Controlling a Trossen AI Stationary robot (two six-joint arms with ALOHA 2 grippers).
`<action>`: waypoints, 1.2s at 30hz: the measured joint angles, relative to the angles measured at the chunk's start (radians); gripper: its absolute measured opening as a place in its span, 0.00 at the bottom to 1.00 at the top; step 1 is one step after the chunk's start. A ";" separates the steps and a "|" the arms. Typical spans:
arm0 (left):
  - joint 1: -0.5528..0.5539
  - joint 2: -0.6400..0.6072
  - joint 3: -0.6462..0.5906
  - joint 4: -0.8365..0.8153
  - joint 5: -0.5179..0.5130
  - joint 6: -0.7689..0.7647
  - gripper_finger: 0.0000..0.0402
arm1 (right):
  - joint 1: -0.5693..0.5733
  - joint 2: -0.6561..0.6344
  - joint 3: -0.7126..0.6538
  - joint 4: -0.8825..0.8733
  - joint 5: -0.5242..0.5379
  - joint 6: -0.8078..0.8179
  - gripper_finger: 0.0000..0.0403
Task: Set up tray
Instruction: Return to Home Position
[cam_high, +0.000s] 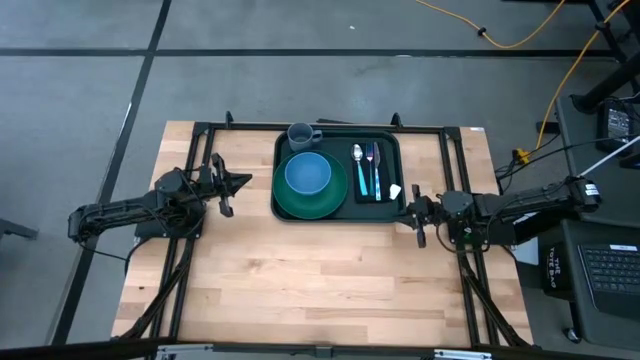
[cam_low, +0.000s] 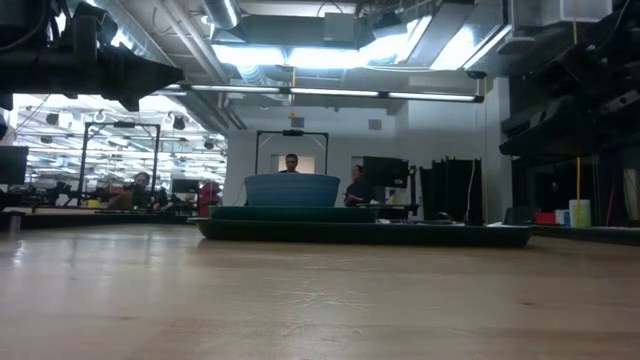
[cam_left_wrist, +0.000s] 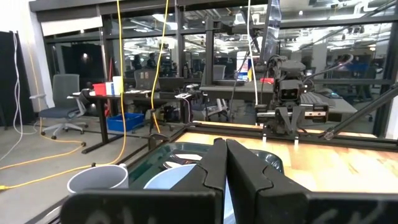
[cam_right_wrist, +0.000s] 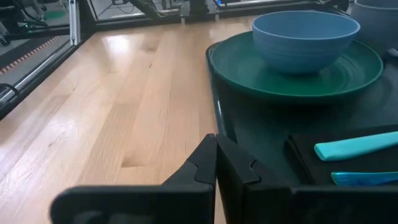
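The dark green tray (cam_high: 390, 143) lies flat at the table's far middle. On it sit a round green plate (cam_high: 310, 201) with a blue bowl (cam_high: 307, 173) on top, a grey cup (cam_high: 301, 134) at the far left corner, and a black napkin (cam_high: 368, 190) carrying a spoon (cam_high: 359, 165) and a fork (cam_high: 372, 165) with teal handles. My left gripper (cam_high: 243, 181) hovers left of the tray, shut and holding nothing. My right gripper (cam_high: 409, 208) is shut beside the tray's near right corner. In the right wrist view the tray's rim (cam_right_wrist: 217, 106) runs just ahead of the shut fingertips (cam_right_wrist: 215, 149).
A black metal frame (cam_high: 440, 127) borders the table's far edge and sides. Bare wood (cam_high: 320, 280) stretches across the near half of the table. A small white scrap (cam_high: 396, 191) lies at the tray's right rim. People and desks show in the room beyond.
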 joint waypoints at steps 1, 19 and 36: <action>0.000 0.000 0.000 0.000 0.000 0.000 0.01 | 0.000 0.000 0.000 0.000 0.000 -0.002 0.02; 0.000 0.000 0.000 0.000 0.000 0.000 0.01 | 0.082 -0.362 -0.012 -0.158 0.010 -0.085 0.02; 0.000 0.000 0.000 0.000 0.000 0.000 0.01 | 0.071 -0.440 -0.012 -0.158 0.010 -0.027 0.02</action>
